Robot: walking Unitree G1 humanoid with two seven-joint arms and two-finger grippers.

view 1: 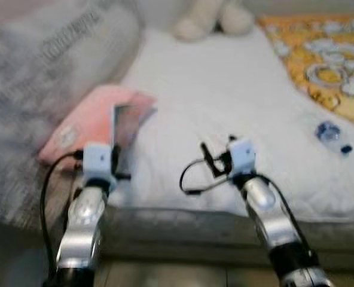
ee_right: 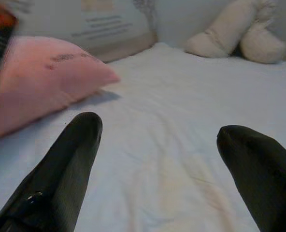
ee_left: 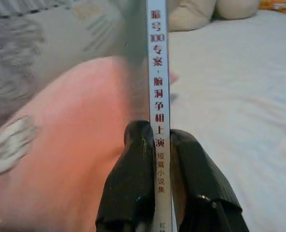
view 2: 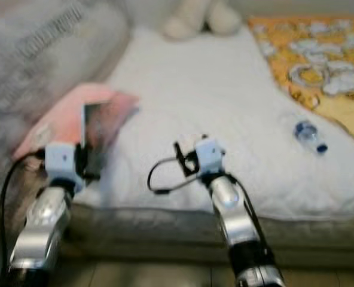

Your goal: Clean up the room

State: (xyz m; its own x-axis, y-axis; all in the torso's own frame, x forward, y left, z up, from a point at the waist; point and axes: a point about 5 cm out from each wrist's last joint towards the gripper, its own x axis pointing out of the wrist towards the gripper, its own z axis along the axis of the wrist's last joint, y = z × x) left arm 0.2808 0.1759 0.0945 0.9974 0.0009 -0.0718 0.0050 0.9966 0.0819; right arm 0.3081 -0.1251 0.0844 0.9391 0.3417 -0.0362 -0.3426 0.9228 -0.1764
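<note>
Nearest to me, my left pincer [ee_left: 158, 145] is clamped on a thin book [ee_left: 157, 72], fingers [ee_left: 128, 179] pressed on both covers, spine facing the wrist camera with Chinese print running down it. The book stands upright, edge-on, above the near edge of the bed [view 1: 237, 107]. My right pincer [ee_right: 157, 145] is off to the right of the left one, also at the near edge of the mattress, fingers [ee_right: 70, 159] spread wide apart with nothing between them, hovering over bare white sheet.

Just past the left pincer and partly behind the book lies a pink pillow [view 1: 87, 122], flat on the sheet at the bed's left side. Left of it and beyond, there is a big grey pillow [view 1: 39, 66] with lettering.

Well to the right of the right pincer, and a bit farther out, a small plastic bottle [view 1: 331, 134] with a blue cap lies on its side on the sheet. Beyond that, an orange patterned quilt [view 1: 326, 54] covers the far right corner.

Farthest out, ahead of both pincers, a cream plush toy [ee_right: 239, 36] sits at the head of the bed. Head views are blurred.
</note>
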